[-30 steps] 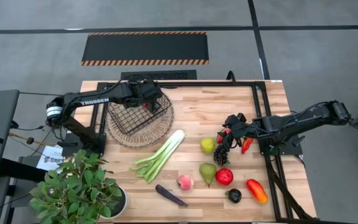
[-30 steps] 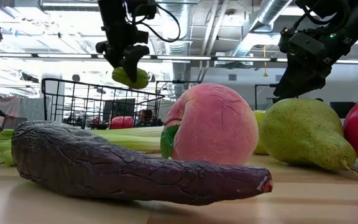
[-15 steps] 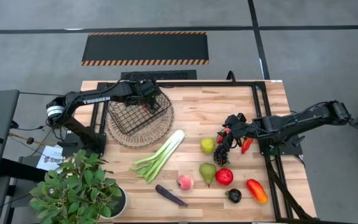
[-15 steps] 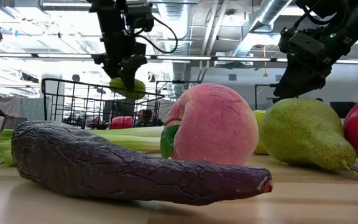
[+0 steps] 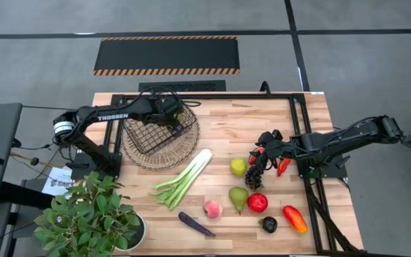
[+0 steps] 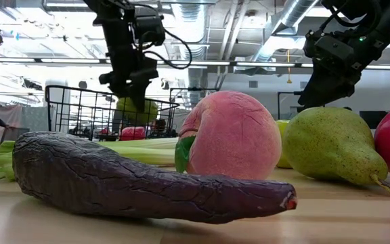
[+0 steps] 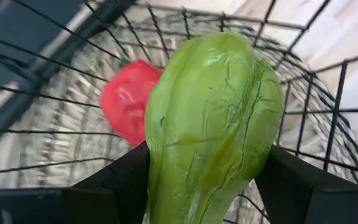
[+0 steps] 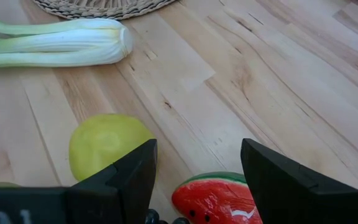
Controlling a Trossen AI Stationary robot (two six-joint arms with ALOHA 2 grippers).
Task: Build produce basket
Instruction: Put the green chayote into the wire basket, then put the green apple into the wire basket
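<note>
The wooden counter [image 5: 227, 121] carries everything here, with a leafy potted plant [image 5: 88, 218] overhanging its near-left corner. Toward the far-left corner sits the basket [image 5: 159, 139], dark wire mesh on a round woven mat [image 5: 145, 158]. The left hand [image 5: 173, 114] is over the basket's far side, clenched on a green vegetable [image 7: 207, 124]; the left wrist view shows both fingers pressed to its sides, the vegetable hanging inside the wire walls. Below it in the basket lies a red fruit [image 7: 129, 99], possibly an apple, though the mesh makes that hard to judge.

Out in the middle of the counter the long leek [image 5: 184, 177] lies slanted, its white end pointing toward the far-right. The right hand [image 5: 266, 146] hovers right of centre, fingers parted and empty, directly above the dark grapes [image 5: 254, 175] and the watermelon slice [image 8: 219, 199]. A red chilli [image 5: 284, 165] lies just beside that arm.

The yellow-green fruit [image 5: 238, 166] rests just left of the grapes. Nearer the front edge stand a green pear [image 5: 237, 198] and a red apple [image 5: 257, 203], touching or nearly so. The orange pepper [image 5: 295, 218] sits toward the near-right corner, with a small dark fruit [image 5: 267, 225] beside it. The peach [image 5: 212, 209] and the purple aubergine [image 5: 195, 224] lie close to the front edge, right at the low camera.
</note>
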